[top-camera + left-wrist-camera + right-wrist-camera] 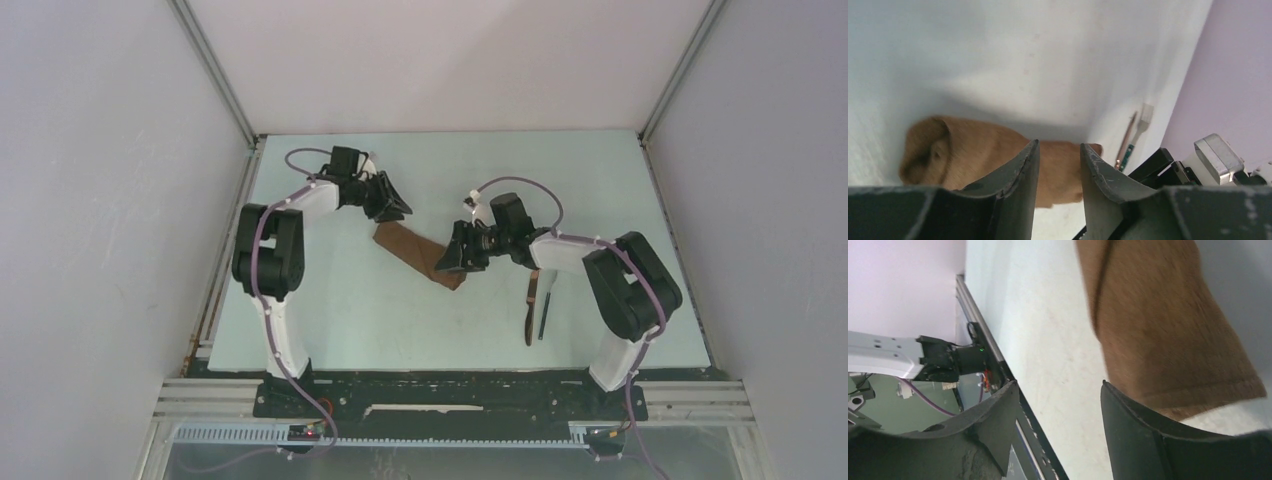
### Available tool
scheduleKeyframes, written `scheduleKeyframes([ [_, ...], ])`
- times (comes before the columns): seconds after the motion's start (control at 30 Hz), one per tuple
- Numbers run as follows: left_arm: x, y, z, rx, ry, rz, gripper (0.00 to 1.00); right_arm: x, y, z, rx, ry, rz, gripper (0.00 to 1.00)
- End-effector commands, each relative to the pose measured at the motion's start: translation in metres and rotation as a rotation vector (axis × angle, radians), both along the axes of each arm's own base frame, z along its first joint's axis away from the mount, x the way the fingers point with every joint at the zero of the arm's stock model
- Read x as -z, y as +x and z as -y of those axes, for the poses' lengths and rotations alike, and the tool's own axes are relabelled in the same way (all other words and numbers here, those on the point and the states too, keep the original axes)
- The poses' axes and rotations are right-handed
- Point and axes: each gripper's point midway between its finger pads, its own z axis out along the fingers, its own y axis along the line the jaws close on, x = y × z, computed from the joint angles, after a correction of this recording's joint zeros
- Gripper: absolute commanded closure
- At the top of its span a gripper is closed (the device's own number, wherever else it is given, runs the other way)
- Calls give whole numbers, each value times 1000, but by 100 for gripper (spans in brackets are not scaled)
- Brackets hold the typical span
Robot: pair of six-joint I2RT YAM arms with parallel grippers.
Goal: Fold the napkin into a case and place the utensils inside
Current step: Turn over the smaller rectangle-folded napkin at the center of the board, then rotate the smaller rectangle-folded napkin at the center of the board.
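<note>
The napkin [418,255] lies folded into a narrow brown case, slanting from far left to near right on the table. My left gripper [400,212] is open just above its far-left end; in the left wrist view the cloth [978,150] lies beyond the open left gripper [1058,145]. My right gripper [447,266] is open at the near-right end; in the right wrist view the cloth [1158,330] lies beside the right finger of the right gripper [1058,383], nothing between the jaws. The two utensils [537,308] lie side by side right of the case, also in the left wrist view [1130,137].
The pale table [330,310] is fenced by white walls and metal frame rails [230,250]. Its dark front edge [1033,440] shows close to the right gripper. The right arm's forearm [570,250] hangs over the utensils' far ends.
</note>
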Motion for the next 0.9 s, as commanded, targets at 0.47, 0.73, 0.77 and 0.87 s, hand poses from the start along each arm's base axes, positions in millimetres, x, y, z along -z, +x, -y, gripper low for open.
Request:
scheduleKeyframes([
  [0.47,45,5,-38,-147,54,-94,60,-27,60,-99,4,285,-40,33],
  [0.73,12,11,-27,-87,27,-20,59,-28,54,-89,-12,175,-20,34],
  [0.77,1,9,-26,-82,19,-2,59,-36,51,-89,-20,166,8,33],
  [0.87,-28,5,-26,-88,16,58,59,-47,33,-88,-51,156,15,32],
])
